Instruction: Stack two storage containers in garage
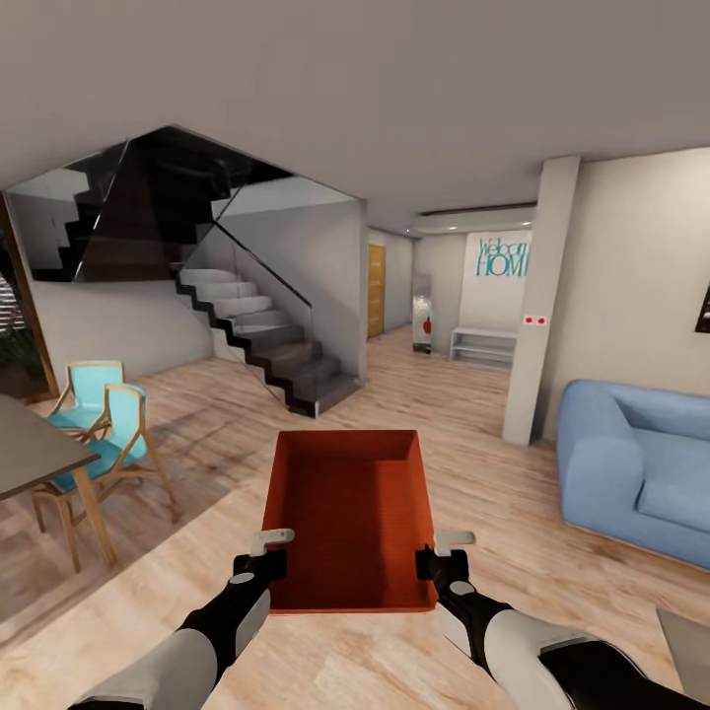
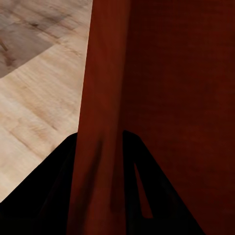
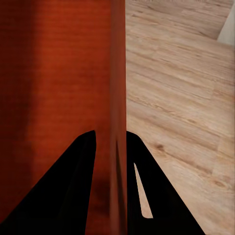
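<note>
Red-orange box (image 1: 350, 518) hangs in front of you over the wood floor (image 1: 473, 394). Your left gripper (image 1: 258, 564) and right gripper (image 1: 439, 562) each pinch a side wall. It looks stiff and light, but the smooth walls may slip, so hold both sides.

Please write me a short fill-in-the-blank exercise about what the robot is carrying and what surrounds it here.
1. Both grippers, left gripper and right gripper, clamp opposite walls of one red-orange ____.
2. The sofa on the robot's right is ____ in colour.
3. Beside the table stand two turquoise ____.
4. The floor is made of light ____ planks.

Missing words: container; blue; chairs; wood
</note>
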You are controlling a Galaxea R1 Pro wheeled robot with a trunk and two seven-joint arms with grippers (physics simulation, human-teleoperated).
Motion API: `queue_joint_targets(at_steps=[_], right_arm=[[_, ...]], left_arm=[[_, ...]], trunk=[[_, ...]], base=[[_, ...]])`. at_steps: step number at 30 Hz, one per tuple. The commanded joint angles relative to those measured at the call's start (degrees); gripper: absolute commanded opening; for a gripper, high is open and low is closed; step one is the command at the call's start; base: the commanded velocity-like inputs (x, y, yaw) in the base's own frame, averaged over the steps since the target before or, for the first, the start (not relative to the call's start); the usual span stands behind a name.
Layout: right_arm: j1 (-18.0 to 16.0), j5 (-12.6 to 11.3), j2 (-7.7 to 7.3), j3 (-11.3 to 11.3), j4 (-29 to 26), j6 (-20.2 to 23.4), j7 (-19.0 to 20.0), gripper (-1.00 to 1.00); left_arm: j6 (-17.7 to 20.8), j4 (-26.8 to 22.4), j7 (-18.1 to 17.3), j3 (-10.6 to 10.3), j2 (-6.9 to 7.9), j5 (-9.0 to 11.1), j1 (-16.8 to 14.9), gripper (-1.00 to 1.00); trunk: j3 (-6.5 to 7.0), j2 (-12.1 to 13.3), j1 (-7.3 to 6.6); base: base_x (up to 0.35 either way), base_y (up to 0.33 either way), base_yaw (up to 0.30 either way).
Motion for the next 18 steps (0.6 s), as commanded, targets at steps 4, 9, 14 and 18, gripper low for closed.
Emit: queue_joint_targets(at_steps=[4,9,14,18], right_arm=[[-0.10,1.91,0.06,-2.75,-0.83,-0.08,0.38,-1.00],[-0.10,1.96,0.06,-2.75,-0.83,-0.07,0.39,-1.00],[-0.10,2.04,0.04,-2.75,-0.83,-0.01,0.45,-1.00],[-0.10,2.05,0.01,-2.75,-0.83,0.00,0.45,-1.00]], left_arm=[[-0.13,0.15,1.14,0.37,0.72,0.25,0.02,-1.00],[-0.17,0.15,1.15,0.37,0.73,0.25,0.02,-1.00],[-0.14,0.15,1.09,0.37,0.77,0.25,0.02,-1.00],[-0.14,0.15,1.08,0.37,0.77,0.25,0.02,-1.00]], trunk=[[-0.01,-0.03,0.05],[-0.01,-0.03,0.05],[-0.01,-0.03,0.05],[-0.01,-0.03,0.05]], base=[[0.319,0.000,0.000],[0.319,0.000,-0.007],[0.319,0.000,-0.189],[0.319,0.000,-0.267]])
